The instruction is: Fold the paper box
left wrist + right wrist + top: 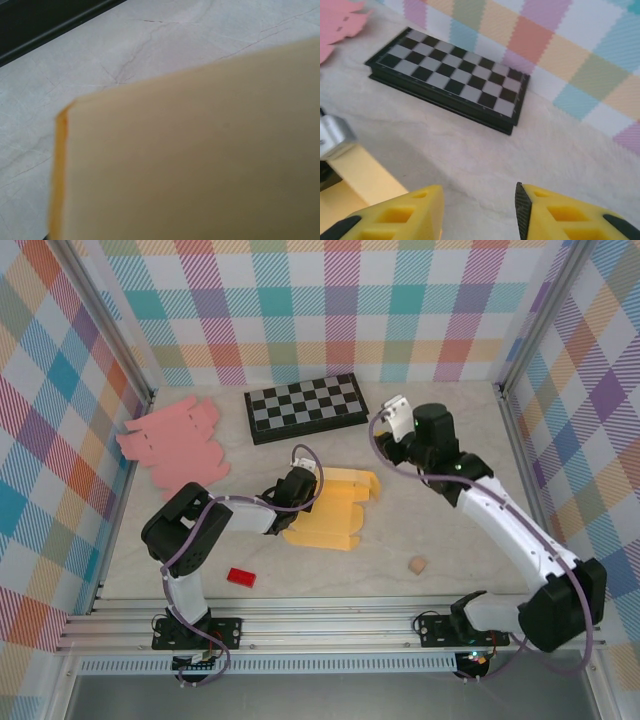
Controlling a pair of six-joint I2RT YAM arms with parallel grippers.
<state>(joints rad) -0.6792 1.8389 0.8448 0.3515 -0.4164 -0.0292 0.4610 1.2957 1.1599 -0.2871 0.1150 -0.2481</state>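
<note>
Although one panel of the yellow paper box (335, 512) seems raised, most lies flat on the desk (400, 540), so folding looks barely begun. Left gripper (300, 486) sits at the box's edge, paper close against its camera; whether it pinches I cannot tell. Right gripper (480, 212) hangs partly open and empty, the box apart on its left.

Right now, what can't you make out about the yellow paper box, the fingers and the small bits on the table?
1. The left fingers: in the top view the left wrist covers them; in the left wrist view the blurred yellow paper box hides them, so any grip is unclear.
2. The box's folds: partly under that wrist in the top view.
3. The small tan lump: too small in the top view to identify.
</note>
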